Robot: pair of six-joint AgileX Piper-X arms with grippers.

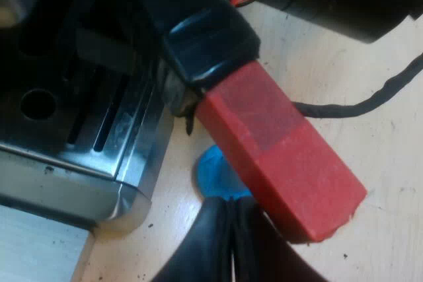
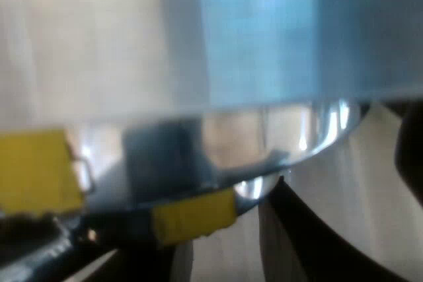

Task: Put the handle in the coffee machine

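**Handle at the machine's front, seating unconfirmed**

The handle [image 1: 198,28] slants across the left wrist view. Its dark part runs up over the drip tray of the espresso machine [image 1: 66,183], and its red end [image 1: 284,163] juts out past the tray's corner, above the desk [image 1: 396,183]. The holder's metal head is hidden, so it cannot be told whether it sits in the machine's front or is only held near it.

The left pincer [image 1: 226,206] sits just under the red end. Its fingers [image 1: 198,249] are drawn together with only a thin slit between them and nothing clamped. They look to be touching the red end's lower side, though contact is not certain. A blue tamper [image 1: 213,173] lies on the desk just beyond the fingertips, close to the tray's corner.

The right pincer [image 2: 198,249] is pressed up close to a shiny curved metal surface [image 2: 291,143]. Its state cannot be told.

The main risk is the missing grip. If the left pincer pushes the handle round with nothing clamped, it could slide off the smooth red end and leave the handle half turned. An unseated head could then drop onto the tray. A slip downward could also knock the tamper across the desk.
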